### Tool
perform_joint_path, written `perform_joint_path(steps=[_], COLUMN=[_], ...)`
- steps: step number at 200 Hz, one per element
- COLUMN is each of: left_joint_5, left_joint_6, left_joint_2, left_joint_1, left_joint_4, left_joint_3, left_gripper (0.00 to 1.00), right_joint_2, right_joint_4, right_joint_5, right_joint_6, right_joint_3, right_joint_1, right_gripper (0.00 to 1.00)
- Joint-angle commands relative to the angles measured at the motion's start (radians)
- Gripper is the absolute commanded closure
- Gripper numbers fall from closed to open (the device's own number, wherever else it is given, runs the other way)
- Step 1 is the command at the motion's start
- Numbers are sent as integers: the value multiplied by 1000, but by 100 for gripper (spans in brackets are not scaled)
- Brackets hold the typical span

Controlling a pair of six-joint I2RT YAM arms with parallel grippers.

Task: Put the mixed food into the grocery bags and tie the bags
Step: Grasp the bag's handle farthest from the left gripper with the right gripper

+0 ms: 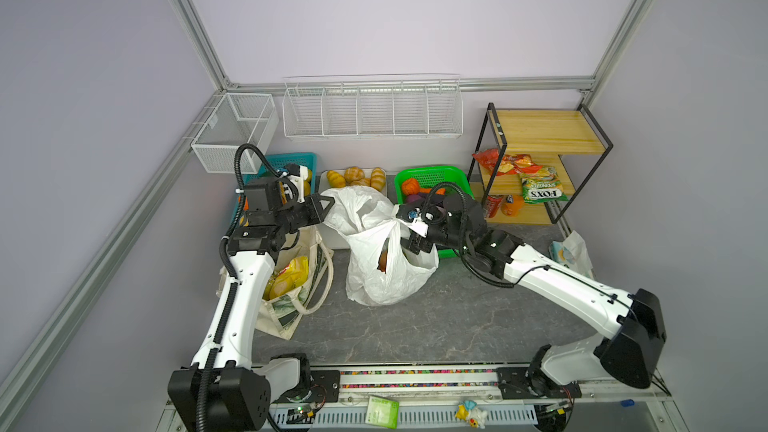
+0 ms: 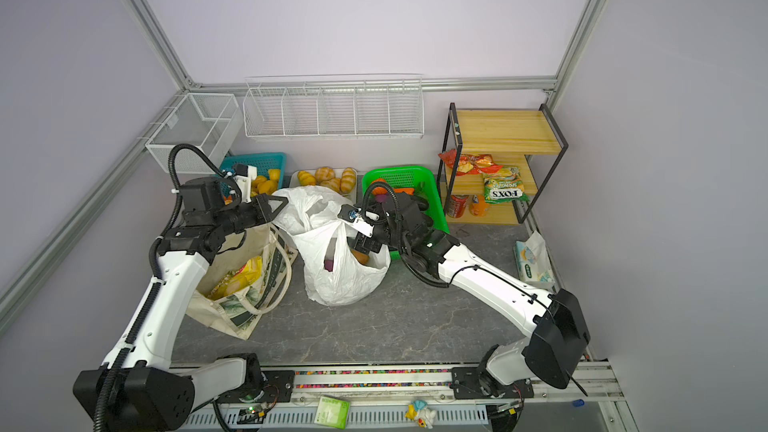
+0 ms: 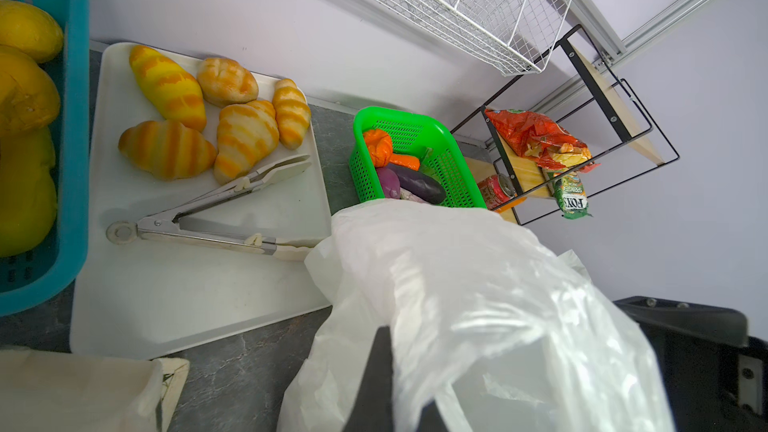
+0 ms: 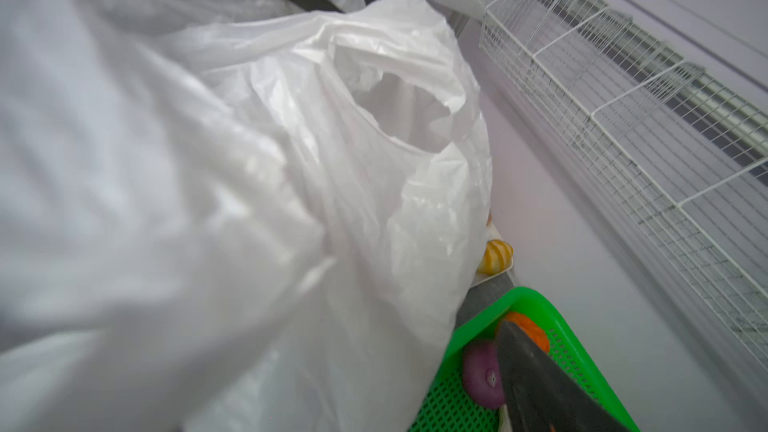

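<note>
A white plastic bag [image 1: 374, 280] [image 2: 340, 284] stands mid-table with its mouth held up. A brown potato [image 2: 360, 257] and a purple onion [image 2: 328, 263] show inside it. My left gripper [image 1: 328, 203] [image 2: 283, 201] is shut on the bag's upper left edge, and plastic [image 3: 478, 305] drapes over its finger [image 3: 380, 367]. My right gripper [image 1: 415, 241] [image 2: 365, 243] stands open at the bag's right rim. One of its fingers [image 4: 540, 384] is over the green basket [image 4: 457, 409]; plastic hides the other. The cream canvas tote [image 1: 286, 322] holds yellow snack packets [image 1: 291, 276].
The green basket [image 1: 432, 174] behind the bag holds an onion [image 3: 388, 182], a carrot [image 3: 405, 162] and an eggplant [image 3: 419, 182]. A tray [image 3: 187, 284] carries croissants and tongs [image 3: 208, 209]. Also here are a teal fruit basket [image 1: 291, 157], a wooden shelf [image 1: 540, 135], wall wire baskets [image 1: 370, 110] and a small white packet [image 1: 575, 251].
</note>
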Motion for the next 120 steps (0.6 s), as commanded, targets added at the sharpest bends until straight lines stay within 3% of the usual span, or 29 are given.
perform_joint_path(steps=[1, 18, 37, 75, 96, 108, 120], left_joint_5=[16, 20, 19, 23, -9, -54, -125], left_joint_6=[-10, -13, -15, -26, -37, -42, -28], left_joint_2=[6, 7, 7, 18, 0, -40, -102], left_joint_1=[4, 2, 1, -10, -17, -26, -57], left_joint_4=[19, 22, 24, 29, 25, 39, 70], left_joint_3=[-9, -9, -10, -5, 17, 19, 4], left_gripper=[100, 100, 100, 100, 75, 63, 54], right_joint_2=[0, 27, 54, 55, 34, 12, -8], right_joint_4=[185, 220, 210, 269, 266, 325, 334], right_joint_5=[-95, -112, -117, -265, -256, -248, -217], right_joint_6=[109, 201, 317, 642, 928, 1080, 1153], right_joint_3=[16, 33, 62, 57, 40, -19, -61], right_joint_1=[2, 1, -12, -92, -176, -228, -240], right_gripper=[18, 24, 41, 70, 93, 93, 93])
